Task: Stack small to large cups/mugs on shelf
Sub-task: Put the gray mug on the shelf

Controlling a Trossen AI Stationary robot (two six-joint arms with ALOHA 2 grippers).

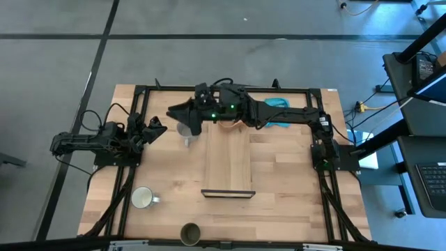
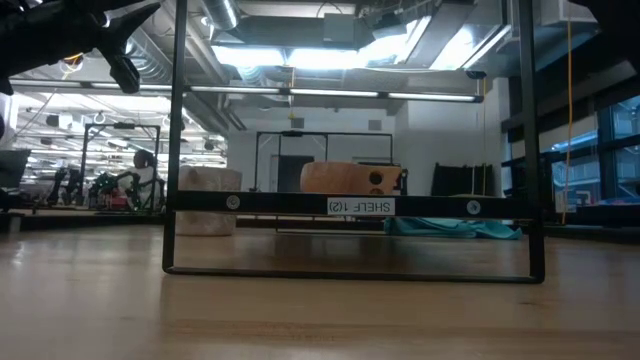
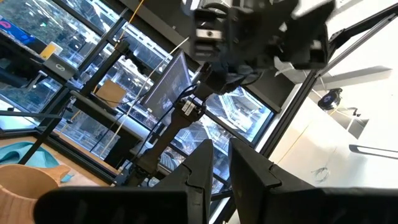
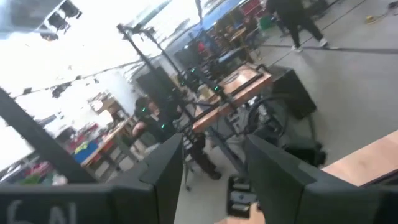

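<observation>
Here the right gripper (image 1: pixel 175 111), fingers spread and empty, is held above the pale cup (image 1: pixel 185 130) beside the shelf (image 1: pixel 228 162)'s far left corner; the left gripper (image 1: pixel 159 130), fingers nearly together and empty, is parked at the table's left edge.

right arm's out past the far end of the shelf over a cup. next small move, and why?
Probably move the right gripper, still level, toward the left gripper's fingertips. Its fingers stand apart with nothing between them, and the cup sits far below. Left gripper waits at the table's left edge.
</observation>
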